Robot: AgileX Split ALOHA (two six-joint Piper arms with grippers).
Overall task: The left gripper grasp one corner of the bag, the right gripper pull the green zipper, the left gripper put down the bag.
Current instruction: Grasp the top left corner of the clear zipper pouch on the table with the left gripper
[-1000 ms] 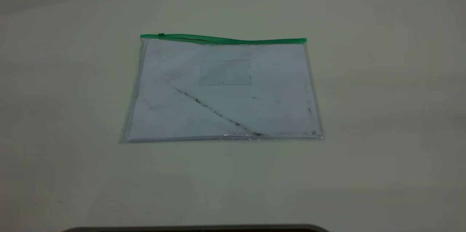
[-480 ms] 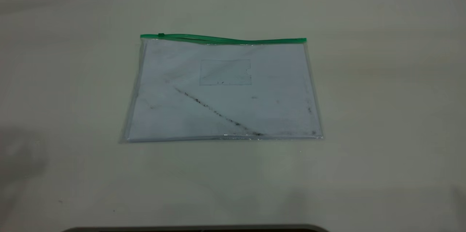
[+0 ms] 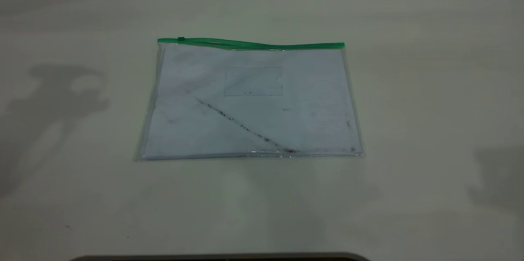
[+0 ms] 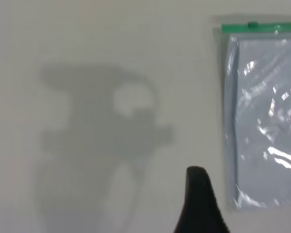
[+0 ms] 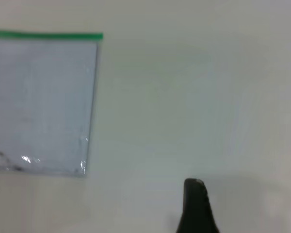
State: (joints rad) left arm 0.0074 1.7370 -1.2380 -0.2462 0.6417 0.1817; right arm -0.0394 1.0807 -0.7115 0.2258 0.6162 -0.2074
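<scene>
— Where is the bag (image 3: 249, 101)?

— Flat on the table (image 3: 409, 27), about in the middle, with nothing touching it. The zipper (image 3: 249, 44) runs along the long edge farthest from the outside camera, slightly wavy, and its slider (image 3: 181, 39) sits close to the end on the left arm's side.

— What shows through the plastic?

— White paper (image 3: 311, 85), a small pocket (image 3: 253, 81) just below the middle of the zipper, and a dark smudge (image 3: 241, 125) running diagonally from the middle down to the near edge.

— And the left gripper (image 4: 200, 204)?

— The outside camera does not catch it, only its shadow (image 3: 53, 101) on the table, well to the left of the bag. Its own wrist camera shows a single black tip above bare table, with the bag's short side (image 4: 264, 121) near it but apart, and the green strip with the slider (image 4: 252, 24) at the bag's far corner. One tip is not enough – I cannot tell whether the claw is apart or together.

— The right gripper (image 5: 196, 206)?

— Much the same. The outside view has only a faint shadow (image 3: 499, 179) at the right edge of the table. Its wrist camera shows one black tip over bare table, well apart from the bag's other short side (image 5: 39, 102), where the zipper's plain end (image 5: 43, 35) reaches the corner. Apart or together, I cannot tell there either

— So neither is on the bag?

— Neither; all its corners lie on the table
</scene>
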